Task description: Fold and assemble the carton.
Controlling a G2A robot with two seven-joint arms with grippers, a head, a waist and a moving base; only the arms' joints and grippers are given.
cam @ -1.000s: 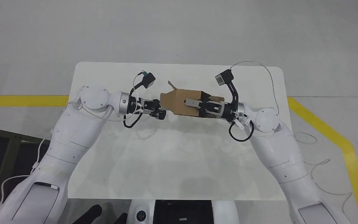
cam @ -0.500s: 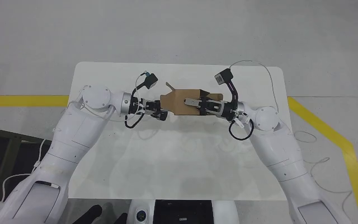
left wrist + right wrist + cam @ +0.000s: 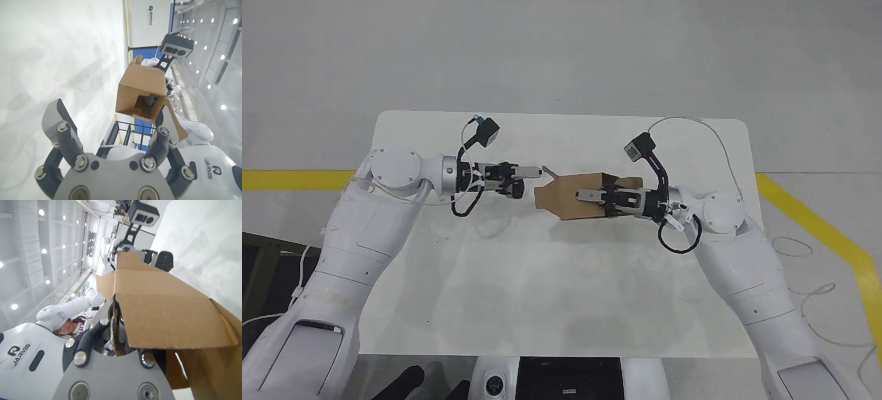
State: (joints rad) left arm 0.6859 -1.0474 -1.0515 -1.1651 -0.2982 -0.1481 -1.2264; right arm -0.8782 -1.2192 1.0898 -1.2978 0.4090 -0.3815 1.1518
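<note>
So the big change here: a second ago the left pincer (image 3: 532, 172) was jammed right up against the 9 o'clock end of the carton (image 3: 560, 198), and now it's backed off toward 10 o'clock. It's released, fingers spread wide with nothing between them, sitting just beside the carton's near corner, though I can't tell if it's still brushing it. The carton also swung a bit in that time, so its free end now points more toward 6 o'clock.

The right pincer (image 3: 589, 192) hasn't let go. It's clenched on a carton wall from the 3 o'clock side, holding the box well above the white counter (image 3: 442, 300), a little toward 12 o'clock from the middle.

From the left wrist view, the carton (image 3: 140, 89) is popped into a square tube, but the end facing that camera is open. You can see straight inside, and one flap (image 3: 174, 123) sticks out loose next to a finger.

My read is that the poke squared the box up but the end flaps aren't tucked yet, so we're maybe halfway. The left arm probably needs to line back up on that loose flap.
</note>
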